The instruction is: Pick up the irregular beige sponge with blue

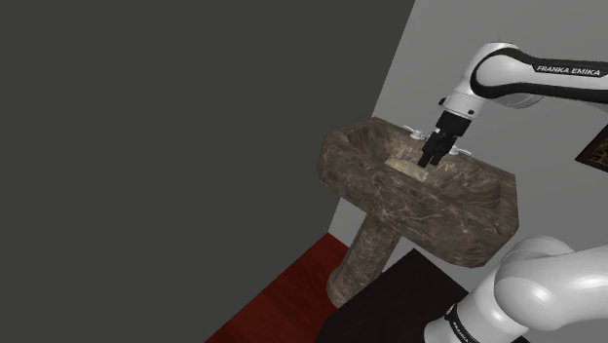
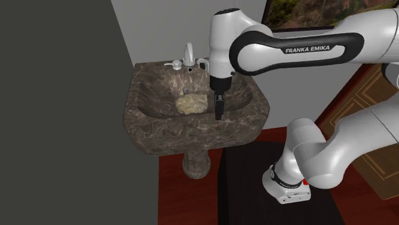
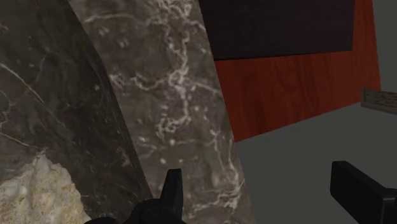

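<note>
A lumpy beige sponge [image 2: 192, 104] lies in the basin of a dark brown marble pedestal sink [image 2: 185, 137]; no blue shows on it. In the shoulder view the sponge [image 1: 402, 163] sits just left of my gripper [image 1: 430, 156]. My gripper [image 2: 219, 114] hangs over the basin's edge on the second exterior view's right side of the sponge, pointing down. The wrist view has the sponge [image 3: 35, 194] beyond one finger [image 3: 172, 191], the sink rim [image 3: 172, 95] ahead, and my gripper [image 3: 264, 191] open with nothing between its fingers.
A silver faucet [image 2: 188, 54] stands on the sink's back rim against a grey wall. A dark wall panel [image 1: 175, 146] runs along one side of the sink. Red floor [image 1: 283, 297] and my black stand [image 2: 256, 185] lie below. A framed picture [image 2: 307, 13] hangs behind my arm.
</note>
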Tool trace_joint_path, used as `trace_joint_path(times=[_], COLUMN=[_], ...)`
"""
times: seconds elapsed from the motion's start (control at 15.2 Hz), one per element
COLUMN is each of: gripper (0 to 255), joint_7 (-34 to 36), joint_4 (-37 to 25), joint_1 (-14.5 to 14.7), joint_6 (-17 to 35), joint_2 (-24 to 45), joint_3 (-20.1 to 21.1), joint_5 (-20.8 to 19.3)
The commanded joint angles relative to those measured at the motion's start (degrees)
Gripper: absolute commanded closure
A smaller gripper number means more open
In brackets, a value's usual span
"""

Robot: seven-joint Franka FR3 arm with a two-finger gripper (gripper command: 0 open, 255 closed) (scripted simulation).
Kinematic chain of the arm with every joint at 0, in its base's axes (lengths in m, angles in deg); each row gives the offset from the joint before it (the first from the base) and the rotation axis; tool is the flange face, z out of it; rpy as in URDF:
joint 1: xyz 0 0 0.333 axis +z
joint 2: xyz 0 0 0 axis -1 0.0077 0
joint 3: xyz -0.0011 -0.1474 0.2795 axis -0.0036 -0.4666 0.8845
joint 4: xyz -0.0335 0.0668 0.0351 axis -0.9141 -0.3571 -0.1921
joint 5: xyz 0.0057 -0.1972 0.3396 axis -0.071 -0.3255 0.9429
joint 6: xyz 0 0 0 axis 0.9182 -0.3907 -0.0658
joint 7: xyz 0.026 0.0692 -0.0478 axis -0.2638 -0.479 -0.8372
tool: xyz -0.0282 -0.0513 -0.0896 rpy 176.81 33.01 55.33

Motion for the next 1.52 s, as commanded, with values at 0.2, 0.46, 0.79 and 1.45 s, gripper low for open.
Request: trace_joint_path(times=[0.2,0.46,0.79,1.45], gripper=[0,0,0,0], joint_7=[-8.9,-16.5,-27.5,-46.5], joint_4=[-3.8,-8.0,-15.0,-30.1], joint_1=[0.6,1.5,2.7,-2.7], joint_6=[5.2,8.6,11.4,11.3], joint_2=[8.7,16.4,28.2,51.5], joint_3=[-7.1,-12.7,-19.3,-22.9], joint_5=[-0.5,1.2,7.0,23.6])
